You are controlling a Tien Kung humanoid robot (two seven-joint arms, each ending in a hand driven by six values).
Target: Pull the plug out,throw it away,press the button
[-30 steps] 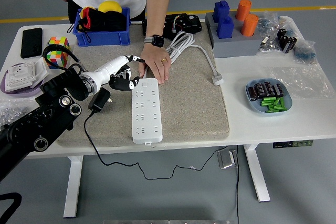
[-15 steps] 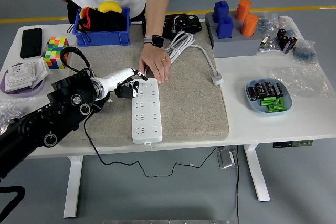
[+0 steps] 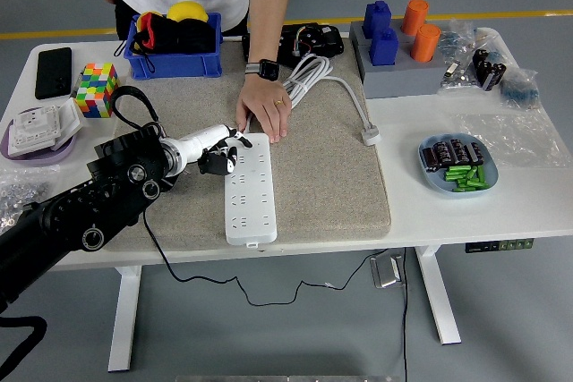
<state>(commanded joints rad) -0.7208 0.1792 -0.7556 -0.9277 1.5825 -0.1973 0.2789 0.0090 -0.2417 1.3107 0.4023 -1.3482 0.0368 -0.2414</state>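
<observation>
Head view: left hand (image 3: 219, 154), fingers curled with nothing visibly held, reaches the strip's (image 3: 249, 187) far-left end. A person's hand (image 3: 265, 112) pins that far end. The plug is hidden; no socket looks occupied. Judging so, the button press remains.

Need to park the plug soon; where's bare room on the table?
Bare mat between the power strip and the mat's right edge; bare table left of the blue plate. Crowded: both back corners, and the strip's top, where the left hand and person's hand meet.

rubik's cube (image 3: 98, 89) beside black phone (image 3: 53, 72); blue bin (image 3: 173, 56) behind.
</observation>
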